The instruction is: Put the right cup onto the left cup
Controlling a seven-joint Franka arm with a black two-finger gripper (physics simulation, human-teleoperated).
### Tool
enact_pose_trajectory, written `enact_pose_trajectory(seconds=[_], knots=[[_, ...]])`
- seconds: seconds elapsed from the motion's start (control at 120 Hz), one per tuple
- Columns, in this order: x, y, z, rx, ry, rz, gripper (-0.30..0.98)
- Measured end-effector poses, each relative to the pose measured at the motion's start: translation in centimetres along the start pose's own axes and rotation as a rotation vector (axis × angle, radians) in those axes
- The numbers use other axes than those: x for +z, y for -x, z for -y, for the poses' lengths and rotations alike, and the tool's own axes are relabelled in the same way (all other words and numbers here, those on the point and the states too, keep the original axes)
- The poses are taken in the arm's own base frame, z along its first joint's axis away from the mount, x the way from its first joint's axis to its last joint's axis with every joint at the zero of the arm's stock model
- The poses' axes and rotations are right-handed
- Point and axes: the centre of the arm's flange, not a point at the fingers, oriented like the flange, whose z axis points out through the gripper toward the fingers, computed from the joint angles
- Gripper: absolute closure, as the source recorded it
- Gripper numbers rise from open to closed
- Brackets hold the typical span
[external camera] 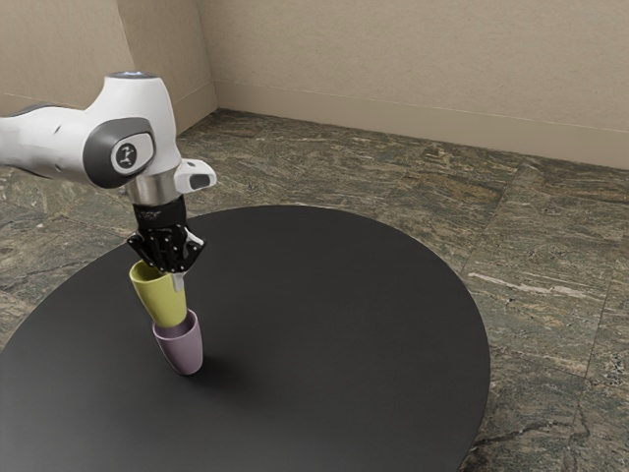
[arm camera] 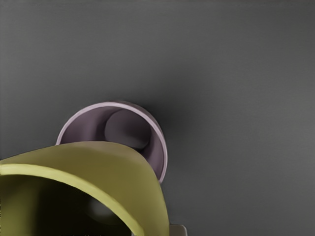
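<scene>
In the exterior view, the white arm (external camera: pixel 123 128) enters from nine o'clock. The yellow cup (external camera: pixel 165 298) is near the table's ten o'clock side, its mouth facing up. At about four o'clock on its rim, the fingers (external camera: pixel 178 282) pinch its wall, one inside and one outside. Next comes the purple cup (external camera: pixel 182 349), which stands upright on the black round counter (external camera: pixel 334 334). The yellow cup's base is at the purple cup's eleven o'clock, over its mouth; whether they touch, I cannot tell.
</scene>
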Motion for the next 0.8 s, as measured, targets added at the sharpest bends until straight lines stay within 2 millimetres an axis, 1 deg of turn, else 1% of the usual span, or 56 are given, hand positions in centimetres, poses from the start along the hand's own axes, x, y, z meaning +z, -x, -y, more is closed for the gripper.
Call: enact_pose_trajectory(seconds=[0.267, 0.417, 0.633, 0.8], knots=[[-0.2, -0.7, 0.1, 0.006, -0.010, -0.008, 0.79], [0.2, -1.1, -0.1, 0.009, -0.014, 0.001, 0.79], [0.5, -1.1, -0.2, 0.013, -0.015, 0.002, 0.79], [1.2, -1.4, -0.1, 0.012, -0.018, 0.014, 0.79]])
